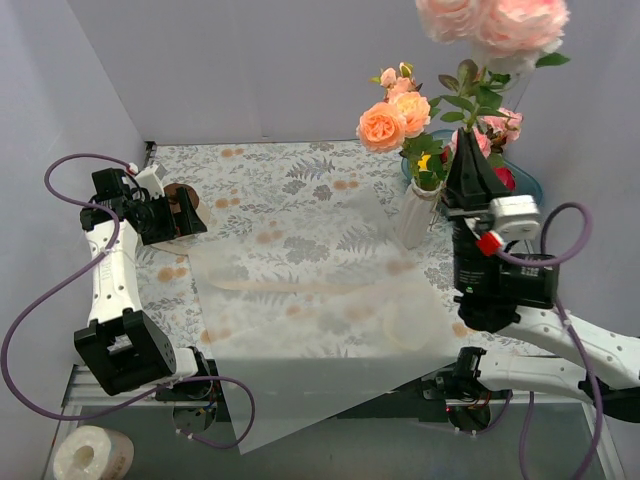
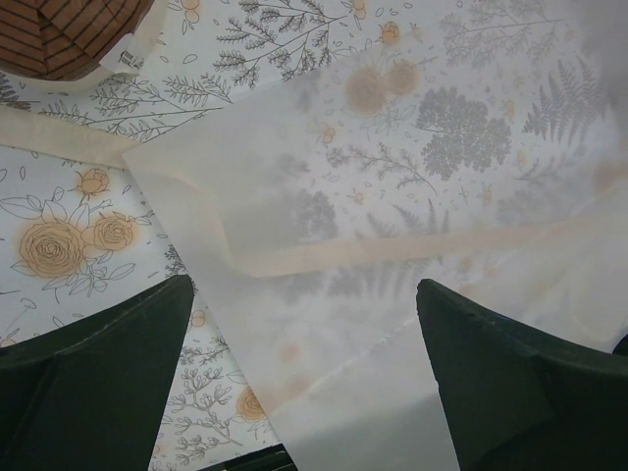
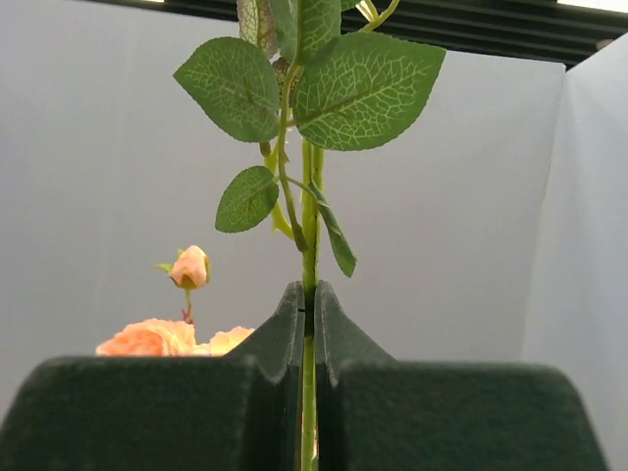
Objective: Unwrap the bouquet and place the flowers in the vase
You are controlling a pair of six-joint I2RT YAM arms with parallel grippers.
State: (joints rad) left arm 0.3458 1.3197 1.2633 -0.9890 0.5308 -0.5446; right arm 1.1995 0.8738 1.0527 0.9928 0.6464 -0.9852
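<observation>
The right pincer is shown clamped shut on the green stem of the pink roses, which are held upright just right of and above the vase. The left pincer is seen well left of the vase, spread wide and empty. Peach roses are stood in the vase, and a blue bowl is glimpsed just behind it. The translucent wrapping paper, crossed by a cream ribbon, is spread flat on the bench left of the vase.
</observation>
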